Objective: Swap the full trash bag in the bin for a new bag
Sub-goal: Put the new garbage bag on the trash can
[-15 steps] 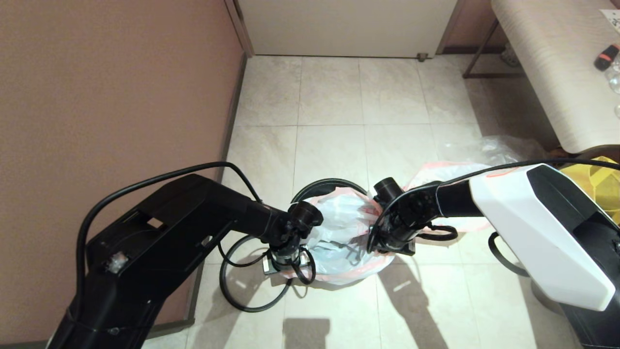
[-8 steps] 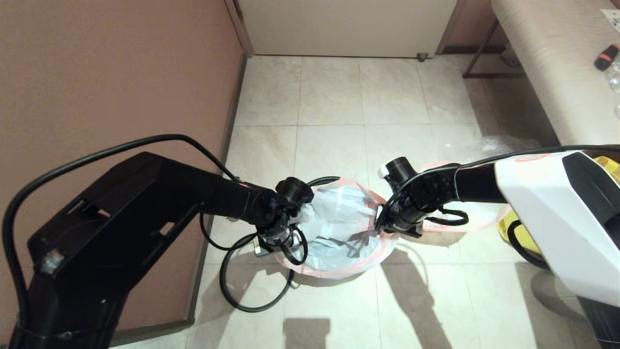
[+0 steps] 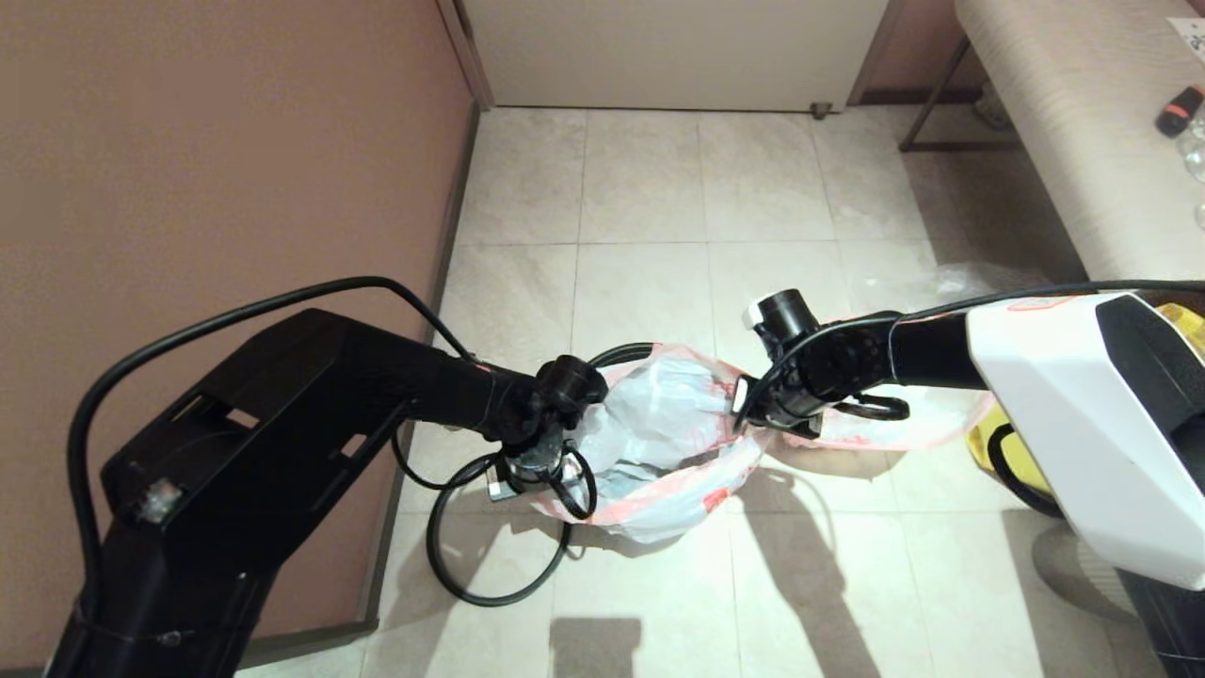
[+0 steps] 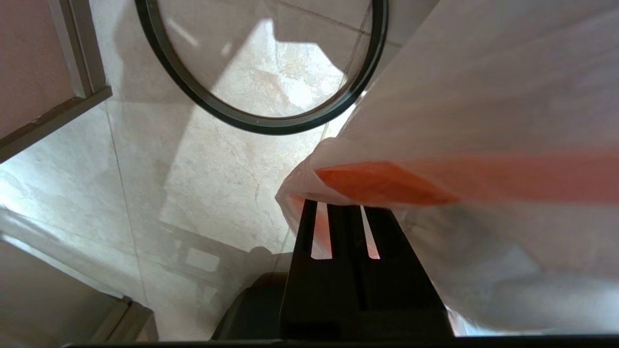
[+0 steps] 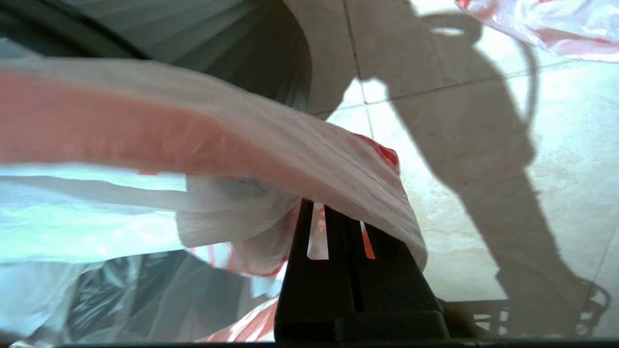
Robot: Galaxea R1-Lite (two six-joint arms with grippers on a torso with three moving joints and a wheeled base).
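The left end effector point(image 3: 538, 471) is clamped on the pink-banded rim of the new bag point(image 3: 659, 443), which hangs over the bin point(image 3: 621, 355) on the tiled floor point(image 3: 640, 188). The right end effector point(image 3: 767, 414) pinches the opposite rim. The full trash bag point(image 3: 904, 428) lies just beyond.

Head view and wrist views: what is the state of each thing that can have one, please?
new bag: held over the bin, mouth stretched open.
left end effector: shut on the new bag's rim.
right end effector: shut on its opposite rim.
bin: upright, mostly hidden by the new bag.
full trash bag: lying on the floor, right of the bin.
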